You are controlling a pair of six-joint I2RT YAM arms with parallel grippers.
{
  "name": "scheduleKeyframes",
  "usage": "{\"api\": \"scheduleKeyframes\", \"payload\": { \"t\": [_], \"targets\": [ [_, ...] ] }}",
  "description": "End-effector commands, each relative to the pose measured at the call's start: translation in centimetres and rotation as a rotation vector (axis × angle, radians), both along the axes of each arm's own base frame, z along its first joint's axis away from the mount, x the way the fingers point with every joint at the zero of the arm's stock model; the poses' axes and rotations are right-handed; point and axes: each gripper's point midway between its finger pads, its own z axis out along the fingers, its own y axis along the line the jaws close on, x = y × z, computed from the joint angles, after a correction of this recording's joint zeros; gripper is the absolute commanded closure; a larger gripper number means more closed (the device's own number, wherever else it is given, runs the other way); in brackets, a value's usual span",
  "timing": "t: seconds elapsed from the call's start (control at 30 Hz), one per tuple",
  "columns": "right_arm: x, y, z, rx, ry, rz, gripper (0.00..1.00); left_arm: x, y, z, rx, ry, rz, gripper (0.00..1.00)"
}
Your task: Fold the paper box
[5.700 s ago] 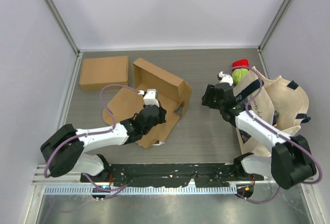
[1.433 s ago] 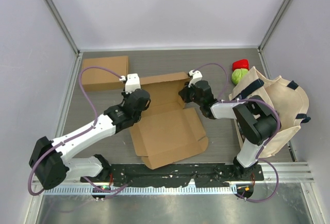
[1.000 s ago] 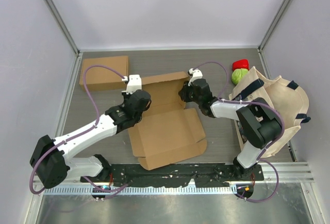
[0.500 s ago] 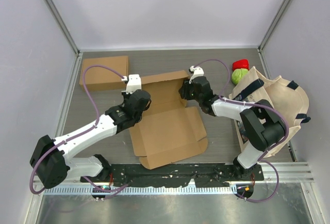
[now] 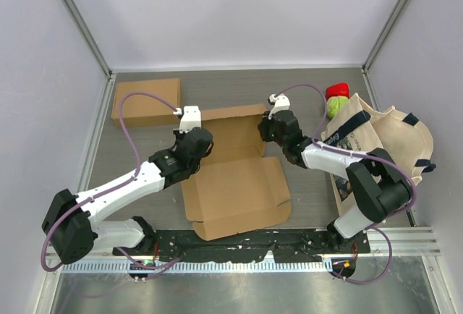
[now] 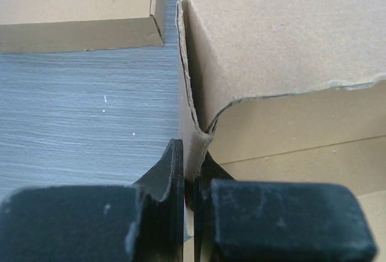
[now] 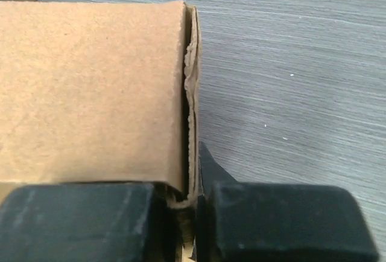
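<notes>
The brown paper box (image 5: 235, 176) lies half opened in the middle of the table, its back wall raised and its wide lid flap spread toward the arms. My left gripper (image 5: 194, 132) is shut on the box's left side wall (image 6: 192, 135), the card pinched between its fingers. At the opposite end, my right gripper (image 5: 269, 127) is shut on the right side wall (image 7: 190, 153), whose folded double layer sits between the jaws.
A finished closed brown box (image 5: 147, 101) rests at the back left, also visible as the closed box (image 6: 78, 8). A cream tote bag (image 5: 387, 151) lies at the right edge. A green ball (image 5: 336, 106) and a red object (image 5: 337, 90) sit behind it.
The right gripper moved left and closed on the box's right wall. The lid flap swung round toward the arms. The left gripper rose and closed on the box's left wall.
</notes>
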Motion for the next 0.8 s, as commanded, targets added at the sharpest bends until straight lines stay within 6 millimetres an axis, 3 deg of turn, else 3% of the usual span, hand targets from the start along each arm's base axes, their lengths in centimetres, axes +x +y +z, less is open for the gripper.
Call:
{"api": "scheduleKeyframes", "payload": {
  "t": [0.0,0.07,0.17,0.23,0.27,0.37,0.4,0.47,0.5,0.53,0.7,0.77],
  "targets": [
    [1.7,-2.3,0.6,-0.068,-0.073,-0.172,0.99,0.2,0.6,1.4,-0.023,-0.052,0.032,1.0],
    [1.2,-2.4,0.2,-0.1,-0.122,-0.259,0.99,0.2,0.2,1.6,-0.047,-0.054,0.021,1.0],
    [1.6,-0.9,0.5,-0.107,-0.138,-0.267,0.99,0.3,-0.2,1.5,-0.075,-0.054,0.019,1.0],
    [1.8,-0.6,-1.0,-0.144,-0.085,-0.251,0.99,0.4,-0.2,1.1,-0.073,-0.045,0.032,1.0],
    [2.3,-0.1,-0.2,-0.134,-0.077,-0.243,0.87,0.5,-0.1,1.1,-0.072,-0.045,0.041,1.0],
    [1.7,-1.2,0.8,-0.171,0.003,-0.26,0.47,0.4,0.1,0.6,-0.072,-0.026,0.062,1.0],
    [1.0,-1.8,2.0,-0.165,0.017,-0.269,0.42,0.5,0.2,0.5,-0.078,-0.022,0.064,1.0],
    [-1.6,-3.0,1.2,-0.194,0.101,-0.244,0.32,0.6,0.4,0.5,-0.089,-0.023,0.071,1.0],
    [-2.6,-3.4,2.6,-0.172,0.101,-0.236,0.3,0.7,0.5,0.6,-0.094,-0.024,0.075,1.0],
    [-4.4,-4.2,1.4,-0.204,0.176,-0.225,0.26,0.7,0.6,0.7,-0.1,-0.027,0.08,1.0],
    [-10.8,-5.9,0.4,-0.159,0.363,-0.177,0.23,0.9,1.9,0.3,-0.121,-0.007,0.124,1.0],
    [-13.0,-6.0,0.9,-0.09,0.417,-0.159,0.23,1.1,2.1,-0.2,-0.153,0.013,0.134,1.0]
  ]
}}
